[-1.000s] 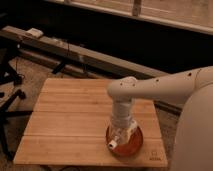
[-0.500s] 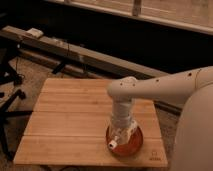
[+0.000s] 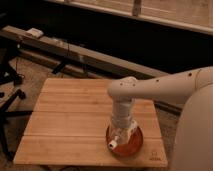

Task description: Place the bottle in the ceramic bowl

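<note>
The small pale translucent plastic bottle with a white cap (image 3: 118,140) is lying tilted over the left part of the round glossy orange-red ceramic bowl (image 3: 135,146), cap end pointing down-left and reaching the bowl's left rim at the lower centre of the frame. Whether it is resting on the bowl's floor or hanging just above it cannot be told.

The gripper (image 3: 123,131) is standing directly over the bowl, at the end of the white arm (image 3: 165,87), which is coming in from the right edge and bending straight down through a ribbed white wrist. The gripper is about half open over the bottle's body; the fingers themselves are merging with the pale plastic, so the contact is not fully clear.

The bowl is sitting near the lower right corner of the light wooden slatted table (image 3: 70,120). A dark chair base (image 3: 7,95) is showing at the left edge. A long pale beam (image 3: 75,52) is running diagonally across the upper left, behind the table.
</note>
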Available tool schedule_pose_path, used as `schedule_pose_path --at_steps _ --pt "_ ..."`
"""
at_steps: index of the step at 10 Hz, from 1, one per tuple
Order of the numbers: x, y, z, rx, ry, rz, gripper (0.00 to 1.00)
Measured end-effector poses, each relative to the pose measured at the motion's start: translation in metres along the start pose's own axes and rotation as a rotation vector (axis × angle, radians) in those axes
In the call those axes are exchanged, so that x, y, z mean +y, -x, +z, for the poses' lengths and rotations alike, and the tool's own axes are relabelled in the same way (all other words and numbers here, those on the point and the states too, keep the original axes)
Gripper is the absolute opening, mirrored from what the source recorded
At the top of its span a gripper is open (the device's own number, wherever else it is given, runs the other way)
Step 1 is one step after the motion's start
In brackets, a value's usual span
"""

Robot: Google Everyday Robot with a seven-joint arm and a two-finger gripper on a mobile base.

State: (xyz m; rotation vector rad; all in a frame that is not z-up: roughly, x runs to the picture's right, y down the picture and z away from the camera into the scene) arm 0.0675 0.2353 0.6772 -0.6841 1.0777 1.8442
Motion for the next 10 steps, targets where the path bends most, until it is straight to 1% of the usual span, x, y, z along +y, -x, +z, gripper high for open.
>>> schedule_pose_path --at_steps 2,3,10 --pt "-0.0001 0.0000 0.0001 0.000 0.000 0.000 0.76" --pt "-0.0001 0.0000 0.0000 0.000 0.000 0.000 0.80" --pt "-0.0001 0.0000 0.0001 0.000 0.000 0.000 0.80"
